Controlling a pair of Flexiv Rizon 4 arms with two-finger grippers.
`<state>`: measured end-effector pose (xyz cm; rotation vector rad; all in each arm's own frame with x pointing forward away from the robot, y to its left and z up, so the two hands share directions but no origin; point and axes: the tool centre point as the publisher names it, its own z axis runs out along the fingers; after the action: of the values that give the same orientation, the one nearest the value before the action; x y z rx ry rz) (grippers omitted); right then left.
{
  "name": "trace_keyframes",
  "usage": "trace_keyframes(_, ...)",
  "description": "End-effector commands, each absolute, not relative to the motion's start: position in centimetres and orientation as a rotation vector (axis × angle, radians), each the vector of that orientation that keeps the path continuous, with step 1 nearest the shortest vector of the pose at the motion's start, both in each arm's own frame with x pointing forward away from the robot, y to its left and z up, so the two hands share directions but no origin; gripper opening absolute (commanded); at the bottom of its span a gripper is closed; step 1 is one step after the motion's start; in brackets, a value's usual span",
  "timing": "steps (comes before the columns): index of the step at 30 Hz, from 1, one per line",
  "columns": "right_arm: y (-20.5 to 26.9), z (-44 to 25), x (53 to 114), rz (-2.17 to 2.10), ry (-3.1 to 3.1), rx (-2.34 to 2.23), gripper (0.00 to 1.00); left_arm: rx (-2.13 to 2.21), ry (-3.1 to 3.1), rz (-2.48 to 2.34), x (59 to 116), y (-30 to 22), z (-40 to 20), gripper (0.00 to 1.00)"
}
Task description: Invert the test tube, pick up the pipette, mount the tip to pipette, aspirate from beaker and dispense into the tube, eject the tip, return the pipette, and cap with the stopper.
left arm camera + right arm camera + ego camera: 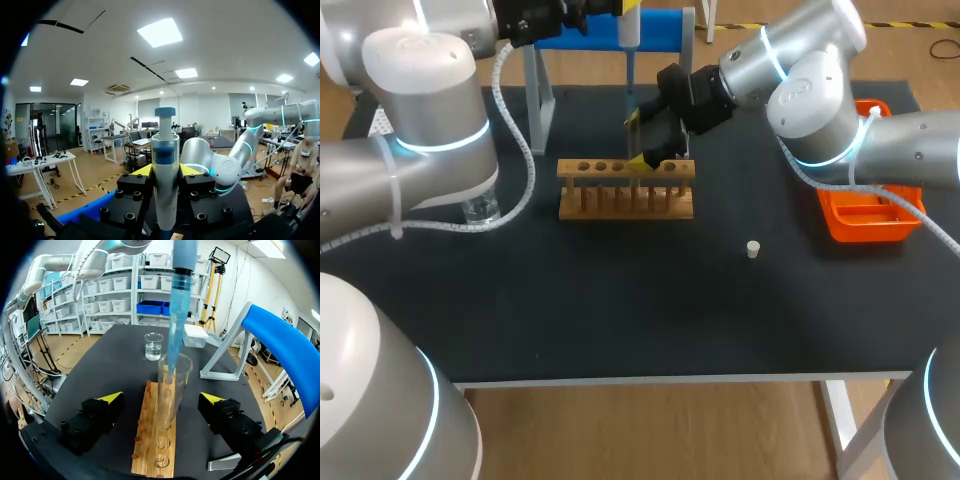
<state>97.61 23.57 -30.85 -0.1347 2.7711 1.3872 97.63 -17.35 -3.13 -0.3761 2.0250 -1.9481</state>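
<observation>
Blue pipette (pixel 165 150) vertical, clamped by left hand (pixel 165 171) | tip (pixel 175 330) inside test tube (pixel 175 390) | right hand (pixel 162 398) open astride test tube

Probably a lab: pipette (pixel 165 165), beaker (pixel 153 346), tube rack (pixel 625 190)

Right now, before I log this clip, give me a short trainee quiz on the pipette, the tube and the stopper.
1. True or false: the right end effector is shut on the test tube.
2. What holds the pipette? A) the left end effector B) the right end effector C) neither
3. Where is the stopper?

Key:
1. False. Its fingers stand open on either side of the tube.
2. A.
3. It lies on the table, apart from the wooden rack, not on the tube.
</observation>
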Motion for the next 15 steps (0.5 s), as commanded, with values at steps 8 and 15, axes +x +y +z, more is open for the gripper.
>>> trace_keyframes(8, 23.5, -30.77, 97.63, 1.385, 2.774, -0.135, 1.0, -0.344, 1.984, -1.987, 98.15, -17.9, -3.08, 0.0)
trace_keyframes(15, 23.5, -30.77, 97.63, 1.385, 2.774, -0.135, 1.0, -0.333, 1.975, -2.008, 98.09, -18.17, -3.64, 0.0)
